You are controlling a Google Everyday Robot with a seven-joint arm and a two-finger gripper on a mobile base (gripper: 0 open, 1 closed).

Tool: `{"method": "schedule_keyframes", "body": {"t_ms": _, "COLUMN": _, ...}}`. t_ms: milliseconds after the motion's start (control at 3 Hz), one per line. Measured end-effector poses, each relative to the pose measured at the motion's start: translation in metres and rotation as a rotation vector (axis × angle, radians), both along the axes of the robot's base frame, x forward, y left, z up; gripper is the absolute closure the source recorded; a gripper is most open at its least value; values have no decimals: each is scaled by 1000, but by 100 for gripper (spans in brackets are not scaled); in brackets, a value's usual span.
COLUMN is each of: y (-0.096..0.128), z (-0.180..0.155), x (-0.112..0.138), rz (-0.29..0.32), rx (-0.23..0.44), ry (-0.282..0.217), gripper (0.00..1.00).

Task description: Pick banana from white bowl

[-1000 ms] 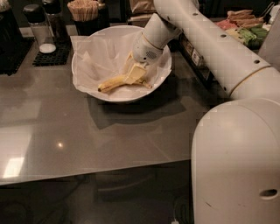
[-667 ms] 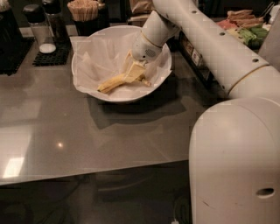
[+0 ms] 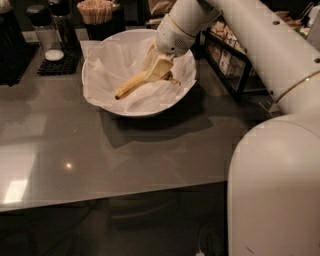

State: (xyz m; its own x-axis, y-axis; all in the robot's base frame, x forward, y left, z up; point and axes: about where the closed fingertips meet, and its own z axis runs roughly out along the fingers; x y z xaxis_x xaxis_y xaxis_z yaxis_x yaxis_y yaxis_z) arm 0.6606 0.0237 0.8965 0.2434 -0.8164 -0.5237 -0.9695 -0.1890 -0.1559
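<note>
The grey bench (image 3: 100,155) is carrying the white bowl (image 3: 189,86), and my arm (image 3: 240,30) is reaching in over its right rim. My end effector (image 3: 159,67) is gripping the banana (image 3: 132,85) near its right end, inside the bowl, over the crinkled paper lining (image 3: 107,67).

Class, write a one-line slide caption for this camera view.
Robot arm's gripper closed on a banana inside the paper-lined white bowl on a grey counter.

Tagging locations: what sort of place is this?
Likely a snack counter or break room: stir sticks, a shaker, a snack rack. The gripper grips the banana in the white bowl.
</note>
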Motion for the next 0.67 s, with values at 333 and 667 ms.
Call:
{"method": "schedule_keyframes", "body": {"t_ms": 333, "y": -13, "z": 17, "x": -17, "rz": -4, "rx": 36, "ry": 4, "gripper": 100}}
{"method": "schedule_keyframes", "body": {"t_ms": 667, "y": -27, "z": 32, "x": -41, "rz": -11, "rx": 81, "ry": 8, "gripper": 100}}
